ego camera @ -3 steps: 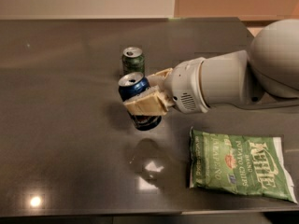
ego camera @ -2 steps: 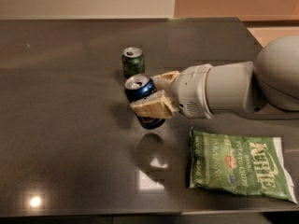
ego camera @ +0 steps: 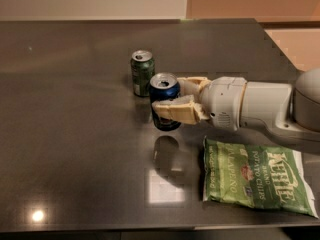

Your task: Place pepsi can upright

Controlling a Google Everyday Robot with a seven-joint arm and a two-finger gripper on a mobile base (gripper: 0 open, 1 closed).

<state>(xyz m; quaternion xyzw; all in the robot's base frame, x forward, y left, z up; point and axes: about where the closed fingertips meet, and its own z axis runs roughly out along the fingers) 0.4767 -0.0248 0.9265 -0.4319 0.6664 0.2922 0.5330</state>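
Item: pepsi can [ego camera: 161,89]. I am holding it upright near the desk's [ego camera: 75,134] centre, gripper [ego camera: 168,97] clamped across its side, so it is hanging vertical for set-down. Green can [ego camera: 142,74] just beside; chip bag [ego camera: 255,181] by front right corner.

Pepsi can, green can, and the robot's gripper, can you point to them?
pepsi can [ego camera: 163,82]: camera view, on its silver top.
green can [ego camera: 142,75]: camera view, middle of its side.
gripper [ego camera: 169,95]: camera view, between its fingers [ego camera: 175,112] clasping the pepsi can.
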